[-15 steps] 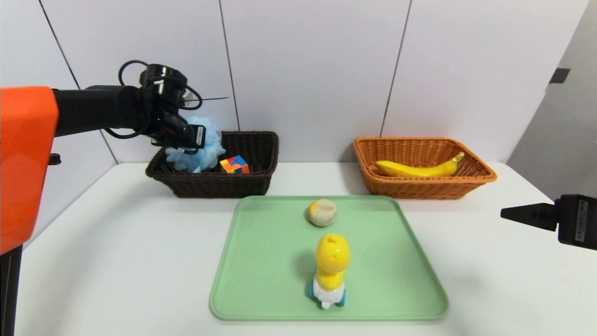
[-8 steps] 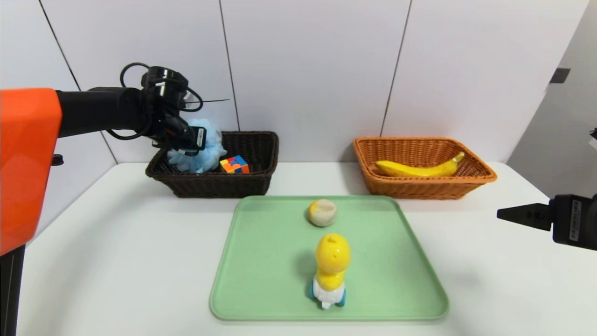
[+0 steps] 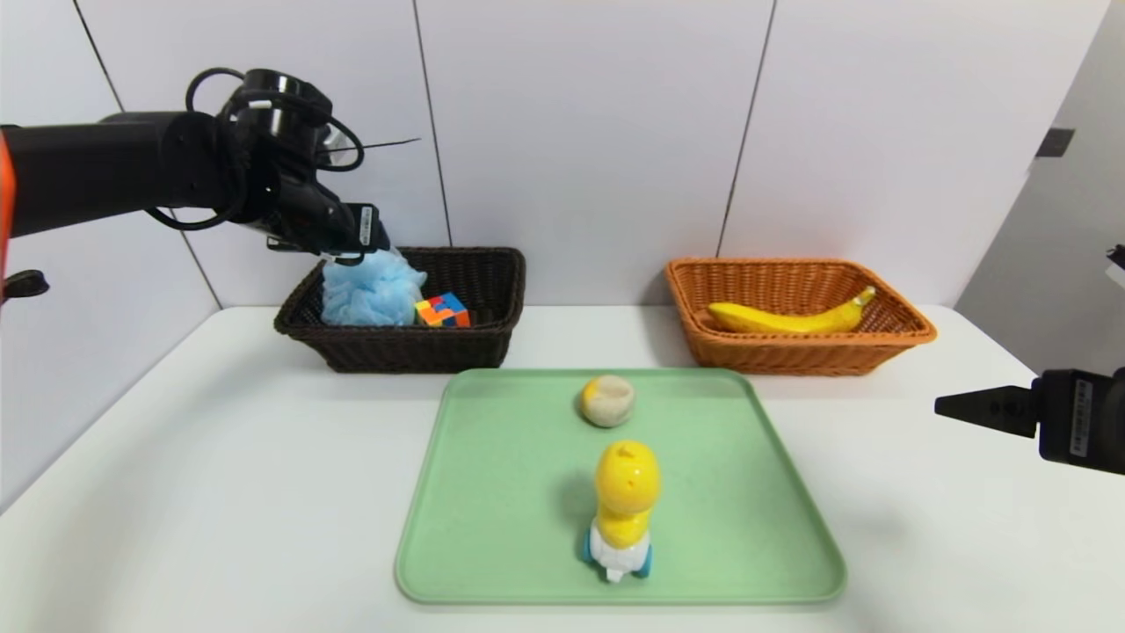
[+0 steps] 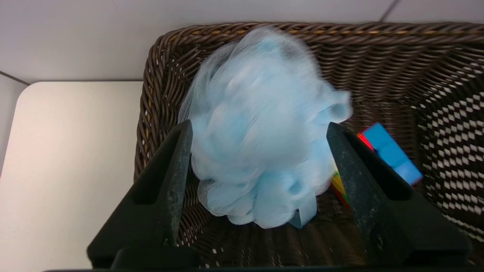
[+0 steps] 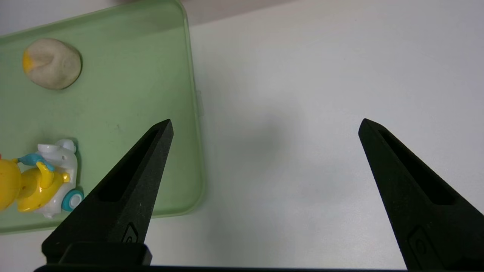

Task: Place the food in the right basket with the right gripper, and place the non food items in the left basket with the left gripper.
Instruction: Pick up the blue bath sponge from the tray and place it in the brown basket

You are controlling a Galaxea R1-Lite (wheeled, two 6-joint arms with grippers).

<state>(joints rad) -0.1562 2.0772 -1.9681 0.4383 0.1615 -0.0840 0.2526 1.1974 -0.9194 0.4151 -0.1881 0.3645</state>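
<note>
**Puff drops into the dark basket, and we turn to the tray**

Our left end effector (image 3: 356,249) hangs above the far-left corner of the dark basket (image 3: 492,264), its fingers (image 4: 177,158) spread apart. The blue bath puff (image 4: 261,128) sits between them but looks free of the pads, blurred as if falling; in the head view it lies in the basket just below the end effector, right beside the colour cube (image 3: 442,310). We judge that non-food item delivered.

Now the relation that matters. On the green tray (image 3: 492,492) two things are left: the round bun (image 3: 606,400) toward the far edge, and the yellow duck toy (image 3: 622,510) standing upright nearer us, its long axis vertical. Our right end effector (image 3: 971,409) hovers over the bare counter (image 3: 220,457) off the tray's right edge, fingers wide apart and empty. From it the bun lies to the left and a little farther away, and the right arm is clearly the nearer one. We'd call the bun the food, so it is the right arm's job, bound for the orange basket (image 3: 905,330), where a banana (image 3: 791,316) already rests.

Watch the duck: it stands just in front of the bun, so a low sweep across the tray could topple it. The tray's raised rim also lies across the path.
</note>
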